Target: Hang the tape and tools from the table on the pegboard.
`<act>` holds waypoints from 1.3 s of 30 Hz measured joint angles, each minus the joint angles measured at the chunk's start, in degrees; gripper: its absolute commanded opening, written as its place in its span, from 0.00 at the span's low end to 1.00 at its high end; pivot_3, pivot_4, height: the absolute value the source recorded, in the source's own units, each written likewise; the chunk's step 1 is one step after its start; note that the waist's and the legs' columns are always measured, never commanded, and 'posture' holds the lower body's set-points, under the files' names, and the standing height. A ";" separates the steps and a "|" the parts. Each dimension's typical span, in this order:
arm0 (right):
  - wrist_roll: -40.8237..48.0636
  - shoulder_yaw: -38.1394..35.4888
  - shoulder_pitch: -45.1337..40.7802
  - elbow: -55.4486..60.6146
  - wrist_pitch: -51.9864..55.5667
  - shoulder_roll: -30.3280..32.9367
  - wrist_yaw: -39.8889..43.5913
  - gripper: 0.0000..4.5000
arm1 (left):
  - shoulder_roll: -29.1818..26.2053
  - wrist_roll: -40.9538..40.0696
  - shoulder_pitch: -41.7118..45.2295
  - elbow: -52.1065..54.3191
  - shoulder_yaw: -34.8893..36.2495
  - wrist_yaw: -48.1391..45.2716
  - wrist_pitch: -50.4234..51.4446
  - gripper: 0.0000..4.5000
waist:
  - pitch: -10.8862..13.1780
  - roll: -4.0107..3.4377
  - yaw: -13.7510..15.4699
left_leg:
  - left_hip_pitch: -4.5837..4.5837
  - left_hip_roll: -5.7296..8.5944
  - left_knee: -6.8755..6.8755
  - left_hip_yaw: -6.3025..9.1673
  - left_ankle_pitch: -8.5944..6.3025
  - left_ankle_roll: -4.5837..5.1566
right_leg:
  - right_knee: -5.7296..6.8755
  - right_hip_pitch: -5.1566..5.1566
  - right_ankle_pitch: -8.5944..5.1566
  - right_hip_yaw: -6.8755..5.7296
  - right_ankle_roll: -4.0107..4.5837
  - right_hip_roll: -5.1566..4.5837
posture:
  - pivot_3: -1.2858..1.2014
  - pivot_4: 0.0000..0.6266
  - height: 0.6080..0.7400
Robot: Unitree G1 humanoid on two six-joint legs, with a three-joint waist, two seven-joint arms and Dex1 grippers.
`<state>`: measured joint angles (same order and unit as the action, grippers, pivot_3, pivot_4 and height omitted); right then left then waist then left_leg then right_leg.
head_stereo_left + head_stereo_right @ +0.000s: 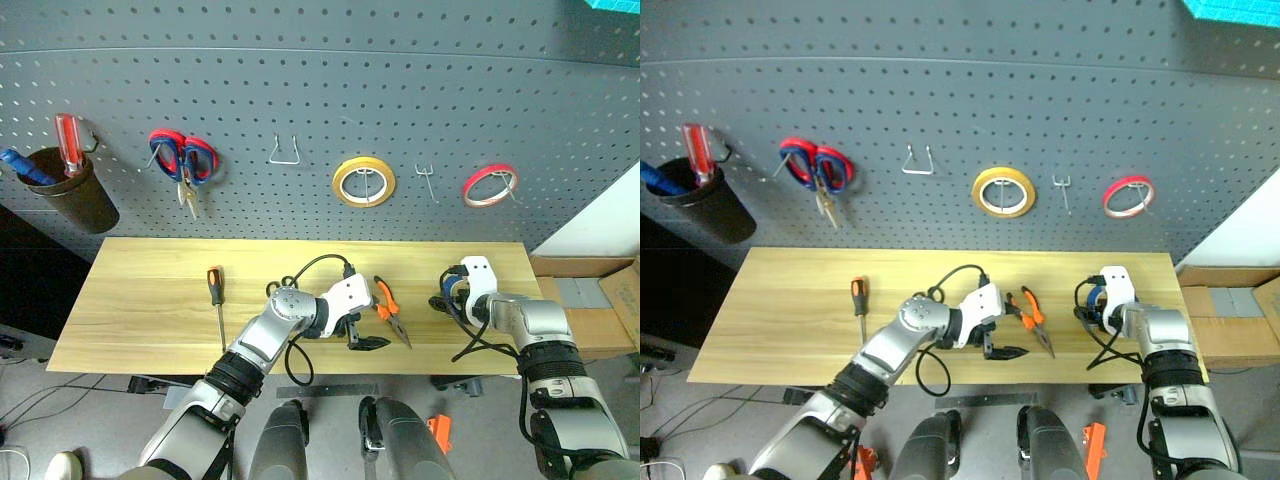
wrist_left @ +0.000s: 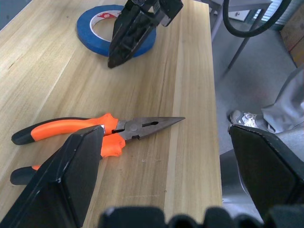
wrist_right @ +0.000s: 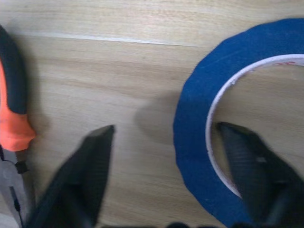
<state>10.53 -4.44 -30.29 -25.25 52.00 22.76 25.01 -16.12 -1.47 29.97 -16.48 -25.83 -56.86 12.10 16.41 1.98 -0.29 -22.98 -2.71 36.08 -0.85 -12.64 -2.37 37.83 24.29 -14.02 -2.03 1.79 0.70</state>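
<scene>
- Now the blue tape (image 3: pixel 199 142) lies flat near the desk's (image 1: pixel 140 290) right end; the right end effector (image 3: pixel 166 156) straddles its wall, jaws half open, nothing gripped.
- Pliers (image 2: pixel 95 133) lie mid-desk before the wide-open, empty left end effector (image 2: pixel 161 166).
- Next, likely: pinch the tape, lift it to a pegboard (image 1: pixel 320 100) hook.

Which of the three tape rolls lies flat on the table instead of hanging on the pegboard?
The blue tape roll, flat on the table; the yellow roll and red roll hang on pegboard hooks.
</scene>
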 measured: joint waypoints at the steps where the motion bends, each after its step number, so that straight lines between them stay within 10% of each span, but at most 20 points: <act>1: -0.13 0.02 0.00 -0.10 -0.13 0.00 0.04 0.40 | 0.01 0.00 0.00 0.00 0.02 0.00 0.02 1.00 | 0.01 -0.01 0.00 | 0.00 0.00 0.00 0.00 0.00 0.00 | 0.00 0.00 0.00 0.00 0.00 0.00 | 0.53 0.53 1.00; 5: -0.26 0.09 0.11 -0.48 -0.75 -0.02 0.49 0.08 | 0.20 0.00 0.01 -0.01 0.33 0.10 0.03 1.00 | 0.03 -0.02 0.00 | -0.01 0.00 -0.01 -0.01 0.00 0.00 | -0.02 0.01 0.00 0.00 0.00 0.00 | 0.52 0.52 1.00; 17: -7.32 9.33 12.86 14.90 -13.26 6.04 2.50 0.08 | 1.42 -2.80 0.89 1.39 4.84 1.14 2.07 1.00 | -0.07 -0.14 0.13 | -0.27 0.05 -0.01 0.01 0.00 -0.01 | -0.12 0.17 -0.08 -0.07 -0.18 -0.06 | 0.51 0.36 1.00; 26: -14.53 10.17 33.21 43.96 -26.22 10.58 -0.75 0.08 | -5.73 -19.32 -4.22 25.44 15.79 1.02 25.02 1.00 | -1.62 -0.29 -0.47 | -0.93 0.09 0.22 0.04 0.20 -0.37 | 0.17 0.99 -0.08 -0.16 -0.31 -0.10 | 0.51 0.20 1.00; 39: -34.12 18.11 25.54 31.70 -62.93 14.91 -9.61 0.08 | -12.58 -38.26 -2.60 34.72 27.02 3.80 43.74 1.00 | -7.16 0.18 -1.24 | -0.65 0.17 0.93 0.19 0.18 0.00 | 0.20 0.37 0.43 -0.13 -0.61 0.17 | 0.52 0.03 1.00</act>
<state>-23.59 13.67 -4.75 6.45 -10.94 37.67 15.40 -28.70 -39.73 27.37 18.24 1.19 -53.06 55.83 9.25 2.16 -1.52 -23.63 -2.54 37.01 -0.66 -12.46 -2.37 38.03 24.66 -13.59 -2.16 1.18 0.87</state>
